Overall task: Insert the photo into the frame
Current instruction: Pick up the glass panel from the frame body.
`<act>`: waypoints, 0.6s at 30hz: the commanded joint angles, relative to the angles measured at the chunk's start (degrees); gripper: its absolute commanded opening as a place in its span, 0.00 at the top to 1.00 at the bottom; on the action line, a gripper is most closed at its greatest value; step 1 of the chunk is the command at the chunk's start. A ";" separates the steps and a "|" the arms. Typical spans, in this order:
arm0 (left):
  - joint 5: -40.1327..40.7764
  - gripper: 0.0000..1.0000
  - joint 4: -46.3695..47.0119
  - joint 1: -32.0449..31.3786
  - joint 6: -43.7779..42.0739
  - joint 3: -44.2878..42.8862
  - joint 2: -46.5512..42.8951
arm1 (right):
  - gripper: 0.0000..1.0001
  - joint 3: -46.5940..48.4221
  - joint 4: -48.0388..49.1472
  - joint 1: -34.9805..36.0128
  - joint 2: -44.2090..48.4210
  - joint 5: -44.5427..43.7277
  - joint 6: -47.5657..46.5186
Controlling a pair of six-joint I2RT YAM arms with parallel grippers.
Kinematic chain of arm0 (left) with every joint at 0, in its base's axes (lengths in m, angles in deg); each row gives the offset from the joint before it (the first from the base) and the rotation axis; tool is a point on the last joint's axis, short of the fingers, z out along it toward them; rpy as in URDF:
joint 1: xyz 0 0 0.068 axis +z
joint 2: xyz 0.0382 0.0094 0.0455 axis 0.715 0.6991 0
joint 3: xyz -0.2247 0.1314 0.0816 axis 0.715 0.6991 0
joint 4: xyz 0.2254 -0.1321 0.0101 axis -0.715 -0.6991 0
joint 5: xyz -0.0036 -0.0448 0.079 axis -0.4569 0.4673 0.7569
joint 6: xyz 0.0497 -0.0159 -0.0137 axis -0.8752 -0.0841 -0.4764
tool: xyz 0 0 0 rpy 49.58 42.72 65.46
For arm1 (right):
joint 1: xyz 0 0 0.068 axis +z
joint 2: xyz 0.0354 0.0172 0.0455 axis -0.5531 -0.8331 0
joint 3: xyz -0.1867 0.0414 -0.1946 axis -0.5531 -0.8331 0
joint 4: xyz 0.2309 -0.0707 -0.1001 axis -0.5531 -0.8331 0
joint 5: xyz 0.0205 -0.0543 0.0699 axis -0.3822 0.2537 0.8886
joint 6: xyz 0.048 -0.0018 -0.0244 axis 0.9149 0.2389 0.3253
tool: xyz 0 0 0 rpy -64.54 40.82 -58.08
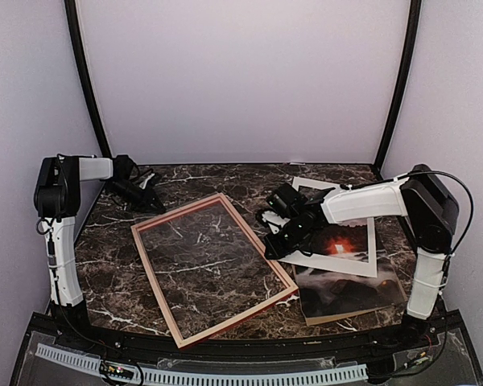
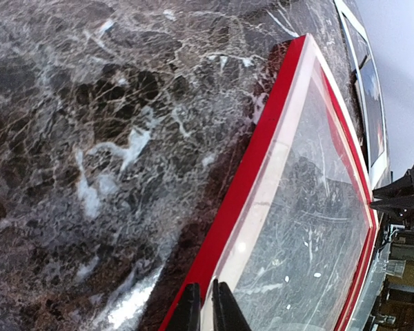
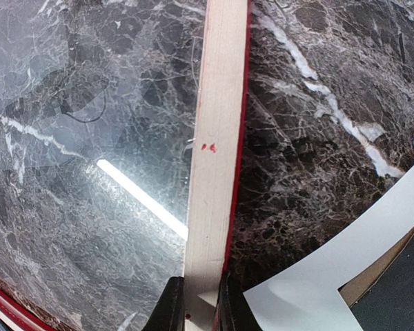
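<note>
The frame (image 1: pixel 233 316) lies slanted at mid-table, pale wood back up and glass in it. Its red side (image 2: pixel 262 158) runs toward my left gripper (image 2: pixel 203 310), whose jaws are nearly together on the far-left rail's edge. In the top view that left gripper (image 1: pixel 159 207) sits at the frame's far-left rail. My right gripper (image 3: pixel 199 307) is shut across the pale right rail (image 3: pixel 217 138), and in the top view this gripper (image 1: pixel 275 245) is at the frame's right side. The photo (image 1: pixel 350 291), dark with an orange glow, lies to the right, partly under a white mat.
The white mat (image 1: pixel 362 265) with its cut-out window lies over the photo's far part, and its corner (image 3: pixel 310 296) shows beside my right fingers. A brown board edge (image 1: pixel 338 318) peeks from under the photo. Dark marble tabletop (image 1: pixel 105 273) all round; walls enclose three sides.
</note>
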 commanded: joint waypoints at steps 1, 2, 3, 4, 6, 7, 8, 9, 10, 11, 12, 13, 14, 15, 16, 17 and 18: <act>-1.37 0.94 -2.35 0.32 -0.49 -1.73 0.02 | 0.96 -2.16 -2.23 0.13 -1.75 1.67 0.21; -1.51 0.98 -2.38 0.32 -0.48 -1.87 0.01 | 0.96 -2.14 -2.36 0.13 -1.77 1.61 0.23; -1.59 0.99 -2.64 0.32 -0.46 -2.19 0.01 | 0.96 -2.07 -2.42 0.13 -1.78 1.58 0.21; -1.74 1.00 -2.74 0.32 -0.45 -2.36 -0.04 | 0.96 -2.01 -2.47 0.09 -1.78 1.48 0.20; -2.09 1.00 -3.16 0.32 -0.38 -2.77 -0.25 | 0.96 -1.89 -2.65 0.13 -1.70 1.42 0.25; -2.46 1.00 -3.34 1.39 -0.37 -2.97 -0.38 | 0.96 -1.72 -2.82 0.13 -1.69 1.30 0.21; -2.64 1.00 -3.44 1.56 -0.29 -3.06 -0.68 | 0.96 -1.64 -2.94 0.10 -1.71 1.19 0.28; -3.01 1.00 -3.52 1.75 -0.28 -3.19 -0.87 | 0.96 -1.50 -3.00 0.08 -1.69 1.04 0.36; -3.18 1.00 -3.53 1.73 -0.21 -3.26 -1.38 | 0.96 -1.33 -3.08 0.12 -1.69 0.99 0.45; -3.45 1.00 -3.56 1.79 -0.14 -3.38 -1.65 | 0.95 -1.15 -3.13 0.13 -1.65 0.93 0.61; -3.62 1.00 -3.55 1.80 -0.07 -3.40 -2.36 | 0.94 -0.97 -3.22 0.13 -1.61 0.96 0.91; -3.72 1.00 -3.55 1.79 0.04 -3.41 -2.67 | 0.93 -0.72 -3.22 0.13 -1.56 0.95 1.17; -3.66 1.00 -3.48 1.84 0.06 -3.37 -3.41 | 0.92 -0.43 -3.29 0.13 -1.52 0.97 1.43; -3.64 1.00 -3.51 1.82 0.19 -3.39 -3.77 | 0.91 -0.06 -3.47 0.13 -1.51 1.02 1.62; -3.71 1.00 -3.49 1.81 0.27 -3.34 -4.45 | 0.89 0.29 -3.57 0.13 -1.35 1.17 1.81; -3.87 1.00 -3.52 1.81 0.33 -3.29 -4.81 | 0.88 0.65 -3.61 0.13 -1.23 1.23 2.01; -4.00 1.00 -3.43 1.81 0.38 -3.14 -5.46 | 0.86 1.01 -3.71 0.13 -1.06 1.29 2.21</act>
